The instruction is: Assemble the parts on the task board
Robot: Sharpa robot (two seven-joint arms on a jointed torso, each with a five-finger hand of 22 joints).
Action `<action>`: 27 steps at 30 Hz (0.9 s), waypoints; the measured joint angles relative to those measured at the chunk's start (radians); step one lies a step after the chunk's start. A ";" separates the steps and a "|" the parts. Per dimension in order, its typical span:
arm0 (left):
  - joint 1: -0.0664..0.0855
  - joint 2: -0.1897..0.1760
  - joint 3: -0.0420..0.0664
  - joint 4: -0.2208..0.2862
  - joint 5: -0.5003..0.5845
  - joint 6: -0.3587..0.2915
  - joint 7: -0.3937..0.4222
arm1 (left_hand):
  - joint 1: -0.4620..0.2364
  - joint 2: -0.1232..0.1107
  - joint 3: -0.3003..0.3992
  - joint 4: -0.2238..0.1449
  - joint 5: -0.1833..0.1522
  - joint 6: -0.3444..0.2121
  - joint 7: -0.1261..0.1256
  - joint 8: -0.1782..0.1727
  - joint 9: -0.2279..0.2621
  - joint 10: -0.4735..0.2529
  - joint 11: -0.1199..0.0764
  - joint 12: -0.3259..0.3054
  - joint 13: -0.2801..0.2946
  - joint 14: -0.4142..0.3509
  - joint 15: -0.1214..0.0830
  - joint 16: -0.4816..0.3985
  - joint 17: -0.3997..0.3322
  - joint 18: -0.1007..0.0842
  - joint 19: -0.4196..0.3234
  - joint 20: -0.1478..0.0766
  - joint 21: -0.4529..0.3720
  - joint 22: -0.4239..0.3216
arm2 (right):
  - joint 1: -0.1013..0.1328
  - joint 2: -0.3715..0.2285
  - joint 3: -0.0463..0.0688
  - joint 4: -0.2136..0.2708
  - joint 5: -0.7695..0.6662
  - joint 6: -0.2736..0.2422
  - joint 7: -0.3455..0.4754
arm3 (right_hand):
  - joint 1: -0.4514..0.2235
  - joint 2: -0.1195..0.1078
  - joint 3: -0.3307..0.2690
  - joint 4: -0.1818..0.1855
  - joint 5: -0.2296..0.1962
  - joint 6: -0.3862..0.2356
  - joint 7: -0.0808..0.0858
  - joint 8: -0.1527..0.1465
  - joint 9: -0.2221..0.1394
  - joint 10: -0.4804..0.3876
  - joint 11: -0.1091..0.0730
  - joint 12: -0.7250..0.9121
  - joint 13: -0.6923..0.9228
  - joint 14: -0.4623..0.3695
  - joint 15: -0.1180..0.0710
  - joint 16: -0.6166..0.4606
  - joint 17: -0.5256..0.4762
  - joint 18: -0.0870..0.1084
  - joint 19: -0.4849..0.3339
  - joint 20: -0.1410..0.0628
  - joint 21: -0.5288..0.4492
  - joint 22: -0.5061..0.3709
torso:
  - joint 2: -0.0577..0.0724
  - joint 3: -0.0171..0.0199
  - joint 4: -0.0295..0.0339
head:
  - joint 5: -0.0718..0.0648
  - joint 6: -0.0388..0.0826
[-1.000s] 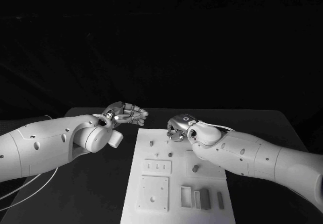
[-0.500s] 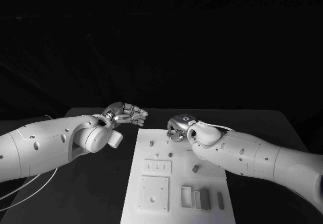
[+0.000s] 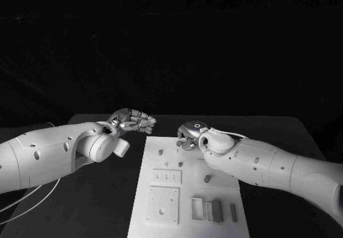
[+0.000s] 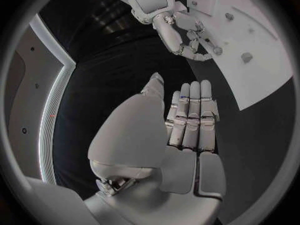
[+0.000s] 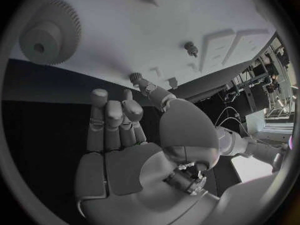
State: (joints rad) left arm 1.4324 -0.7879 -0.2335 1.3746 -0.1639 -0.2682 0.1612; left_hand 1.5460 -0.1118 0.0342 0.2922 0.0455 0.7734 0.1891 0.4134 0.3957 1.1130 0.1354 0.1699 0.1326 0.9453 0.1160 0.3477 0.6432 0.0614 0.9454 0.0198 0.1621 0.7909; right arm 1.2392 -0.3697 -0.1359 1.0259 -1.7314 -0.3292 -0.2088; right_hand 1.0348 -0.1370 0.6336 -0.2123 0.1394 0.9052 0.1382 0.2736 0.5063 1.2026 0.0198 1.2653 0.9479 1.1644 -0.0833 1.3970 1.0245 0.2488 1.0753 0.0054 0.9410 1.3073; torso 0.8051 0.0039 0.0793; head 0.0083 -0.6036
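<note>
Down at the far end of the task board (image 3: pixel 187 198), the right hand (image 3: pixel 189 137) has its fingers (image 5: pixel 106 122) curled toward the palm, and its thumb and one fingertip seem to pinch a small knurled part (image 5: pixel 135 77) just off their tips; whether they truly bear on it or merely lie against it I cannot tell. Just beyond those fingertips a short peg (image 5: pixel 190 47) stands in the board, and farther out past them sits a toothed gear (image 5: pixel 49 31), flat on the white surface. The left hand (image 3: pixel 134 121) hangs beside the board's far corner, off its edge, its fingers (image 4: pixel 190 117) stretched out in a row, only slightly bent, with nothing inside them. My chief worry is the lightness of that pinch: a small round piece caught only at the tips could roll or tilt as the wrist turns, then drop onto the board and skid toward the peg or off onto the black table (image 3: pixel 282 131). A second risk is the curled fingers brushing the standing peg while the part is moved. Misjudged alignment could also jam it askew.
</note>
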 measured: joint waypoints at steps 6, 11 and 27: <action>0.000 0.000 0.000 -0.001 0.000 0.000 -0.001 | 0.000 0.000 0.000 0.000 0.000 0.000 0.000 0.000 0.000 0.000 0.000 0.000 0.000 0.000 0.000 -0.004 0.000 -0.001 0.000 0.000 -0.004 0.000 | 0.000 -0.004 0.000 0.006 0.003 -0.001 0.000 | 0.000 0.000 0.003 0.003 0.000 0.000 0.000 -0.001 0.000 0.000 0.000 0.000 0.000 0.000 0.000 0.000 0.000 0.000 0.000 0.000 0.000 0.000 | 0.000 0.0000 -0.0004 | -0.001 0.001; 0.000 -0.002 0.000 -0.006 0.000 0.001 -0.001 | 0.000 0.000 0.000 0.000 0.000 0.000 0.000 0.000 0.000 0.000 0.000 0.000 0.000 0.000 0.000 -0.004 0.000 -0.002 0.000 0.000 -0.004 0.000 | 0.000 -0.039 0.000 0.040 0.015 -0.010 0.001 | 0.000 0.000 0.000 0.005 0.000 -0.002 0.002 -0.001 0.000 0.000 0.000 0.000 0.000 -0.001 0.001 0.000 -0.001 0.000 0.000 0.000 0.000 0.000 | 0.000 0.0001 -0.0005 | -0.005 0.002; -0.001 -0.023 -0.005 -0.018 0.000 0.001 0.004 | 0.000 0.000 0.000 0.000 0.000 0.000 0.000 0.000 -0.001 0.000 0.000 0.000 0.001 0.000 0.000 -0.004 0.002 -0.007 0.000 0.000 -0.004 0.000 | 0.013 -0.231 0.056 0.263 0.088 -0.040 0.015 | 0.004 -0.004 0.000 0.005 0.000 -0.005 0.001 -0.001 0.000 0.002 0.002 0.000 -0.001 -0.003 0.003 0.000 -0.002 0.000 0.000 0.000 0.000 0.000 | -0.007 0.0067 -0.0123 | -0.006 0.016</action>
State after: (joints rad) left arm 1.4316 -0.8104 -0.2384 1.3566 -0.1641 -0.2671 0.1649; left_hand 1.5460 -0.1118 0.0342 0.2922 0.0455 0.7734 0.1891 0.4134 0.3949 1.1130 0.1354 0.1694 0.1333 0.9453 0.1161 0.3439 0.6449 0.0542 0.9454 0.0198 0.1583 0.7909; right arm 1.2518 -0.6005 -0.0796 1.2894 -1.6437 -0.3694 -0.1933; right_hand 1.0387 -0.1409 0.6335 -0.2068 0.1394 0.9003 0.1396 0.2727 0.5064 1.2047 0.0215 1.2653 0.9471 1.1612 -0.0801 1.3970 1.0226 0.2488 1.0754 0.0057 0.9409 1.3073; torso 0.7982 0.0106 0.0670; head 0.0026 -0.5881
